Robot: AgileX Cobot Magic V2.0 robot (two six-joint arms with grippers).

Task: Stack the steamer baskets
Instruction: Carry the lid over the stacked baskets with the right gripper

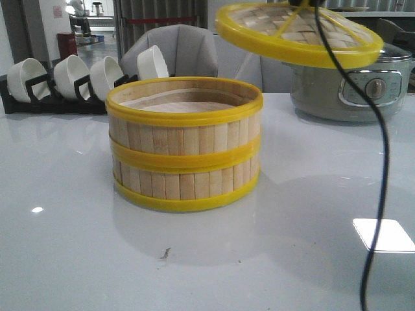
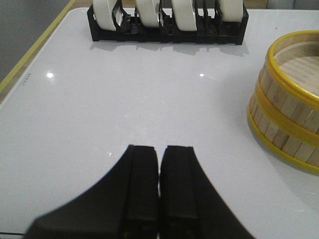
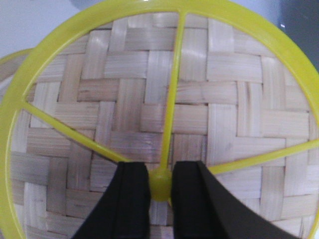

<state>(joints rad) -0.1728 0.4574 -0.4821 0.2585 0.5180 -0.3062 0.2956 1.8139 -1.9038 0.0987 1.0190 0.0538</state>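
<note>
Glossy white table (image 1: 78, 214), bowl rack (image 1: 58, 81) and grey-green pot (image 1: 353, 91) behind. At centre, two steamer baskets (image 1: 185, 146) already stacked, top one open. Held aloft beyond and to the right of them, tilted, a woven lid (image 1: 298, 32) with yellow rim and spokes, pinched at its hub knob (image 3: 160, 185) by the right gripper (image 3: 160, 191). Stack lies down and to the left of that gripper. Left gripper (image 2: 159, 186) fingers pressed together on nothing, baskets off to its right. Nearer arm judged the left.
</note>
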